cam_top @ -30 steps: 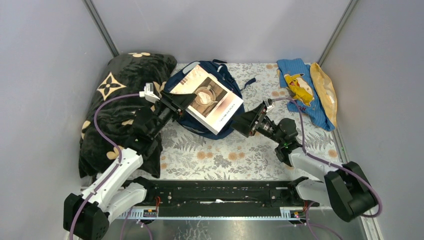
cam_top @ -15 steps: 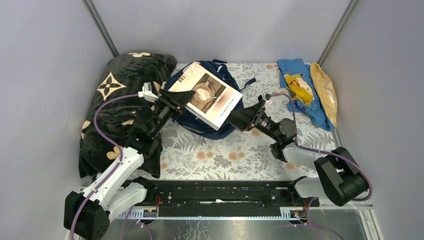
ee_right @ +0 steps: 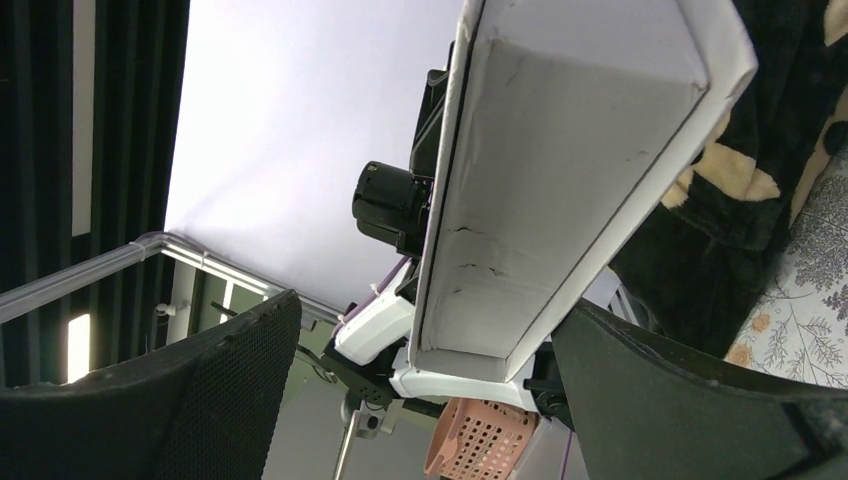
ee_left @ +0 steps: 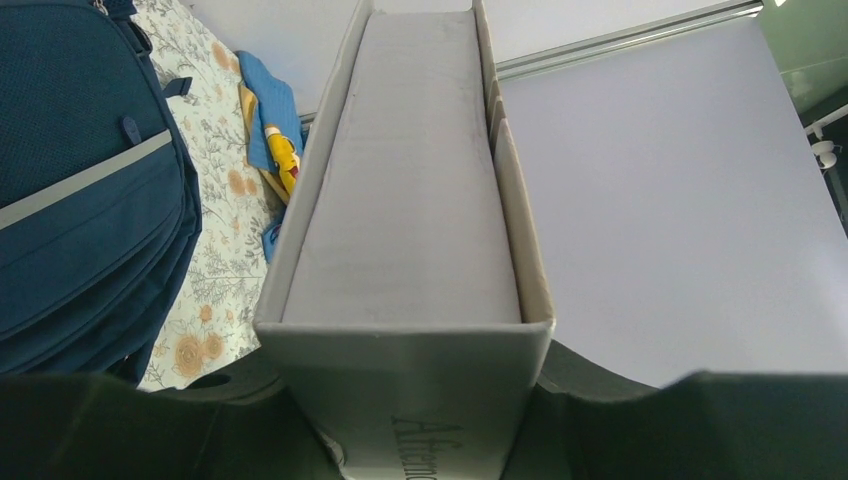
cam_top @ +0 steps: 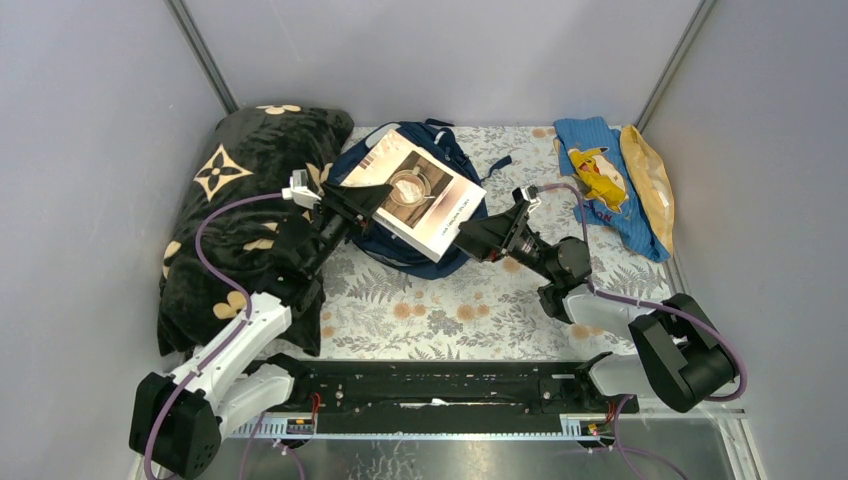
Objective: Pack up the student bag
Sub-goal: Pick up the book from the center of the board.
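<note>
Over the student bag at the back of the surface, the left hand clamps a book — the right hand stands open around its opposite end.

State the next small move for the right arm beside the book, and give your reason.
Probably close the right fingers on the book. In the right wrist view it sits between them with a gap on one side, while the left fingers clamp its other end above the student bag. A second grip should steady it.
</note>
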